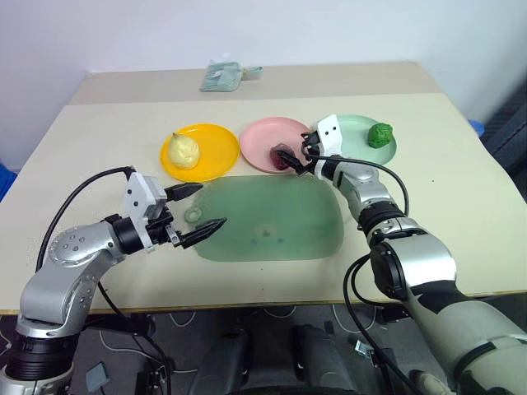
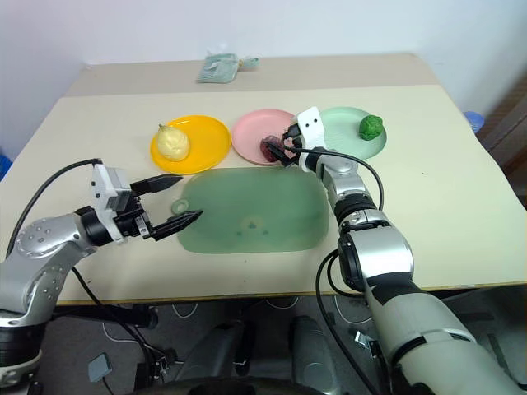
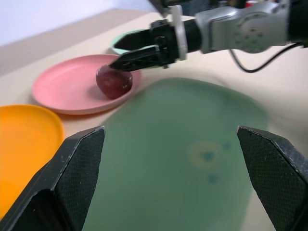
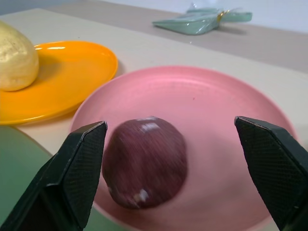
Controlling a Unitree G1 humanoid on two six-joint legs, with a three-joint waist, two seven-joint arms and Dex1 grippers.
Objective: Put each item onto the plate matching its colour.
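Right claw (image 1: 298, 153) stands wide at the pink plate (image 1: 262, 138), upper middle of the head view, its 2 fingers spread either side of the maroon ball (image 1: 284, 157). From the right wrist view the ball (image 4: 144, 162) lies between the fingers with a gap on each side, on the plate's near edge; whether a fingertip brushes it I cannot tell. It is round, so no long axis shows.

Left claw (image 1: 195, 211), at middle left of the head view, is wide too and holds nothing; its fingers hang over the left end of the dark green mat (image 1: 272, 222), pointing toward frame right.

Yellow pear (image 1: 184, 151) sits on the orange plate (image 1: 218, 152), upper left of centre, on that plate's left half. Its long axis is close to upright, the narrow stem end up.

Green lump (image 1: 380, 135) sits on the mint plate (image 1: 359, 132), upper right, on the right part. It is squat and bumpy, with no clear long axis.

All 3 plates stand in a row just beyond the mat's far edge, the pink one between the other 2. The right forearm reaches across the mat's right corner and covers part of the mint plate's left rim. A pale green packet (image 1: 221, 76) lies at the table's (image 1: 99, 132) far edge, well apart from the plates.
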